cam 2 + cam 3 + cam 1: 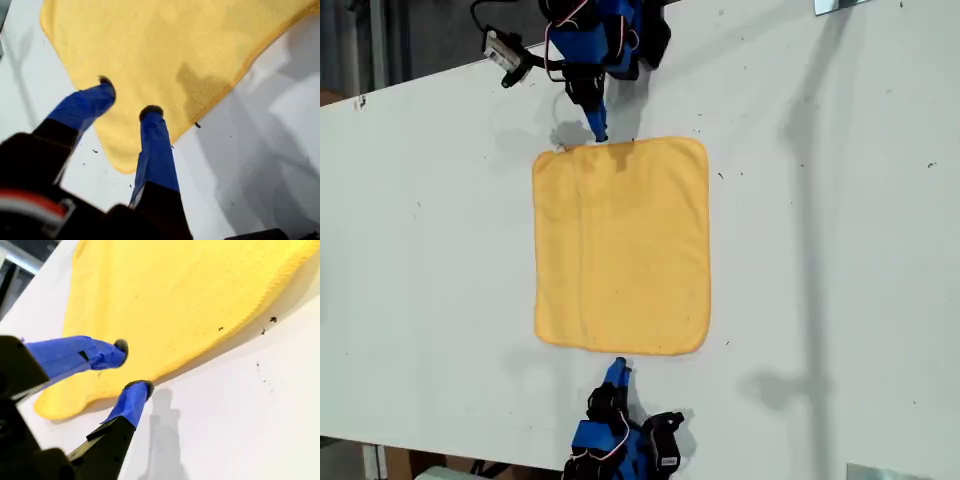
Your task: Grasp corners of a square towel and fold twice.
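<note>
White table (840, 260): matte, speckled with dark flecks.
Yellow terry towel (621, 245): flat, unfolded.
My first gripper (129, 102): released.
My second gripper (131, 366): released.

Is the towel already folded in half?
No, in the exterior view the towel lies spread flat as one full square on the table.

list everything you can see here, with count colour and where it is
towel: 1, yellow-orange, spread flat in the middle of the table
table: 1, white, with small dark specks, fills most of the exterior view
arms: 2, blue and black, one at the exterior view's top edge, one at its bottom edge, each pointing at a towel edge
my first gripper: blue fingers, open, over a towel corner
my second gripper: blue fingers, open, at the towel's edge near a corner
</note>
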{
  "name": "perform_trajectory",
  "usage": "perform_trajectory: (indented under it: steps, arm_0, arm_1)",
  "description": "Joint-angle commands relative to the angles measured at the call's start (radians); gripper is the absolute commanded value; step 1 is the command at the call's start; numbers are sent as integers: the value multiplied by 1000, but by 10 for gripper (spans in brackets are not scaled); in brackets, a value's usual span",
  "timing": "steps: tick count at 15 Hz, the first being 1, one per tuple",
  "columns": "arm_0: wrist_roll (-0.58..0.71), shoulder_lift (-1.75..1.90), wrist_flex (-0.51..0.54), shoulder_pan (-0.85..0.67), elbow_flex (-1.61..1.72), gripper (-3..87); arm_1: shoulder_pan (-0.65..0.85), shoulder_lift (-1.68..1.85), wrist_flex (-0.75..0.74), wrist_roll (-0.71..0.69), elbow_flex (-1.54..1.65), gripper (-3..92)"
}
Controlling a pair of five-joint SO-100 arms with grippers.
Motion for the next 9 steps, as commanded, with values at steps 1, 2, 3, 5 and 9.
perform_trajectory:
  steps: [1, 2, 3, 5, 9]
  arm_0:
    - [-135, 3, 32, -34, 6, 110]
    - [-126, 3, -2, -14, 11, 125]
    - [-112, -5, 17, -15, -9, 132]
    - [-150, -296, 78, 20, -183, 132]
    - [-353, -1327, 20, 249, -650, 160]
  arm_1:
    - [38, -3, -6, -15, -9, 1]
    - [-6, -3, -41, -29, 9, 153]
    - [-107, -41, -204, -71, 18, 193]
    - [-215, -670, -239, -107, -250, 282]
    - [-459, -1175, -222, 80, -379, 257]
